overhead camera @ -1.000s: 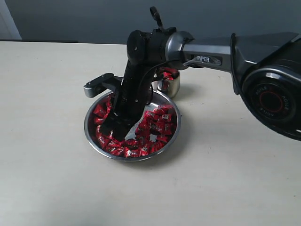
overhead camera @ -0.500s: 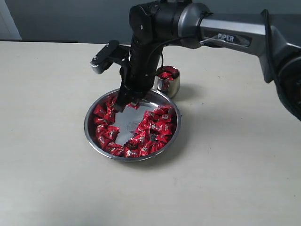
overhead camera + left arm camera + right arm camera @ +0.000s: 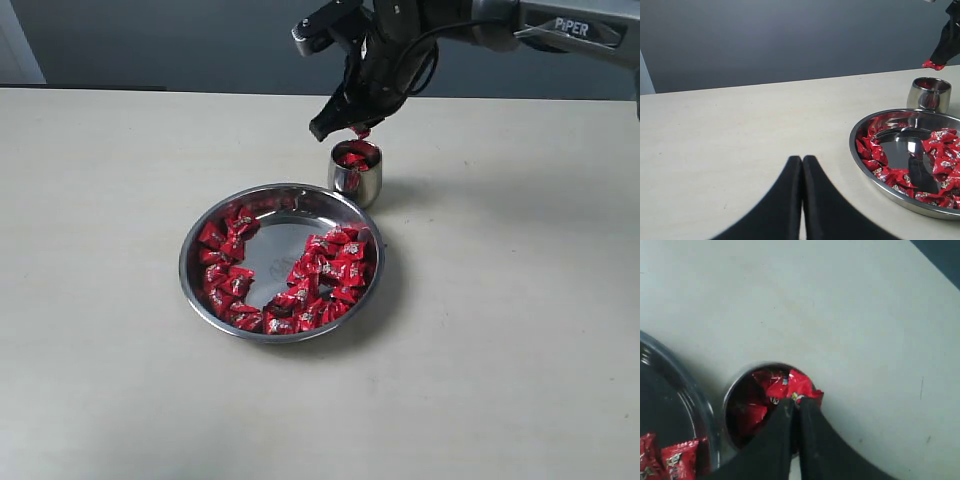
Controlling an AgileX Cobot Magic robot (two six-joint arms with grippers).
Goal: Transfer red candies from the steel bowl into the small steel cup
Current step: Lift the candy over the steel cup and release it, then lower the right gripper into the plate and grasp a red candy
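The steel bowl (image 3: 372,215) sits mid-table with many red candies (image 3: 330,270) ringed round its bare centre; it also shows in the left wrist view (image 3: 858,150). Behind it stands the small steel cup (image 3: 366,183), with red candies (image 3: 752,412) inside. My right gripper (image 3: 356,130) hangs just above the cup, shut on a red candy (image 3: 802,386) that pokes out past its fingertips. In the left wrist view that candy (image 3: 934,64) dangles over the cup (image 3: 930,96). My left gripper (image 3: 802,161) is shut on nothing, well above the table, off to the side of the bowl.
The pale table (image 3: 520,350) stretches round the bowl and cup. A dark grey wall (image 3: 150,40) runs behind its far edge. The right arm (image 3: 560,25) reaches in from the upper right.
My right gripper has lifted out of the bowl with a red candy and swung back and to the right, and it now hangs over the cup. The bowl's centre is uncovered.
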